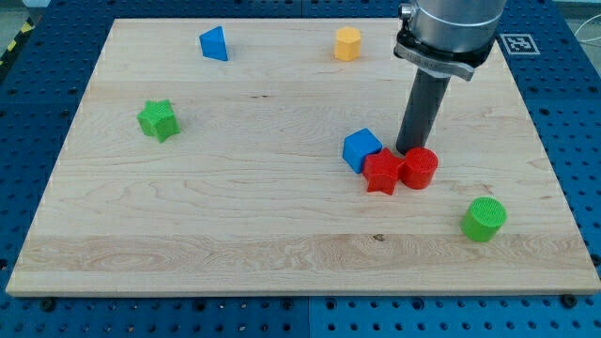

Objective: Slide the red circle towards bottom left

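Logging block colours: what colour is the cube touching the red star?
Blue. The cube sits at the red star's upper left, clearest in the camera view.

My tip [409, 152] sits just behind the red circle [419, 168], which touches the red star [382, 173] on its left. The blue cube [362, 148] touches that star's far-left side, mid-bench [235, 225].

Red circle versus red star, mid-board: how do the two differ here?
Shape: the red circle is a round, smooth-sided cylinder; the red star has pointed arms. Place: the red circle lies on the view's right of the pair, the red star on its left, next to the blue cube. Contact: my tip sits right behind the red circle, toward the view's top, not behind the red star. Both are red and touch each other.
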